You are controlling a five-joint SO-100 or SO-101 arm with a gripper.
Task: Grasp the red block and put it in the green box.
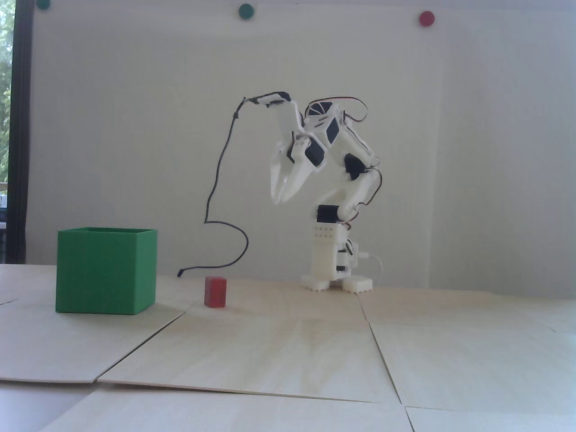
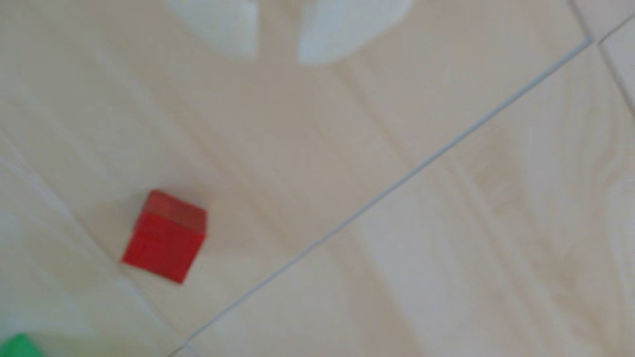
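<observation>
- Bench (image 1: 288,360) of pale wooden panels nearest the lens in the fixed view, thin seams running between the boards; carries everything else.
- White wall (image 1: 135,135) behind, with three round dots near its top edge: two green dots (image 1: 245,11) and one red dot (image 1: 426,18).
- White arm (image 1: 342,148) rising from its base (image 1: 335,270) at the back of the bench, right of centre in the fixed view, folded over and reaching down to the left.
- Green box (image 1: 106,272) standing on the bench at the left in the fixed view, open top upward; only a corner (image 2: 20,346) visible at the lower left edge of the wrist view.
- Black cable (image 1: 220,180) looping from the top of the arm down to the bench behind the block.
- Pincer (image 1: 280,198) hanging in the air well above the bench, tips pointing down, empty; fingers (image 2: 237,31) slightly apart in the wrist view, with bare wood visible through the narrow gap.
- Red block (image 1: 215,291) upright on the bench, near the right side of the green box but not touching it, well below and left of the pincer; in the wrist view (image 2: 165,237) sitting at lower left, far from the fingertips.
</observation>
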